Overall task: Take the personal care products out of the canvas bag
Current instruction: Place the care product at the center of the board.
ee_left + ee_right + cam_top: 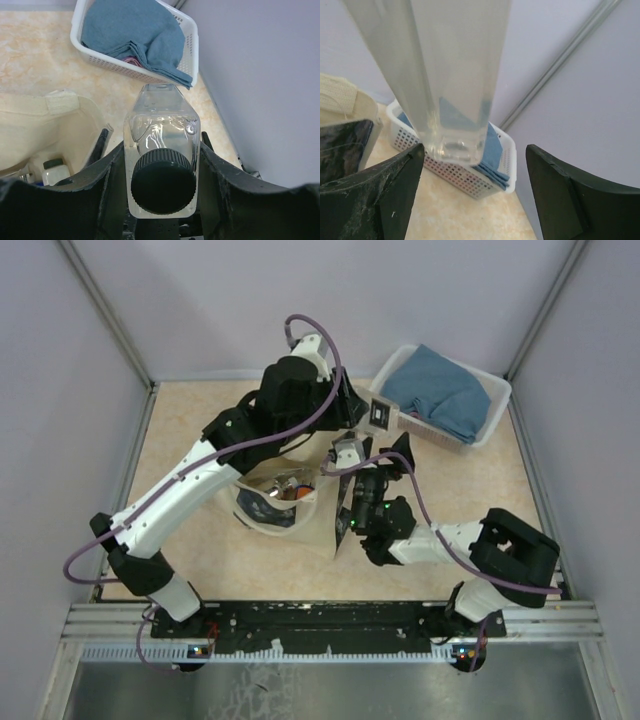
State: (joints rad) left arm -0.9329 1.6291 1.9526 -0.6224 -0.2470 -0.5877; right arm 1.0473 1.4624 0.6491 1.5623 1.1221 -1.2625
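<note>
Canvas bag is holding at least one small bottle inside; left gripper is clamping a clear bottle out to its right, right gripper gaping wide around it (not gripping).

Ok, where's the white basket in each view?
Top external: upper right corner of the table, basket.
Left wrist: top of the picture, beyond the bottle.
Right wrist: lower centre, behind the bottle's base.
Shared landmark: the blue cloth lying in it shows in all three.
</note>
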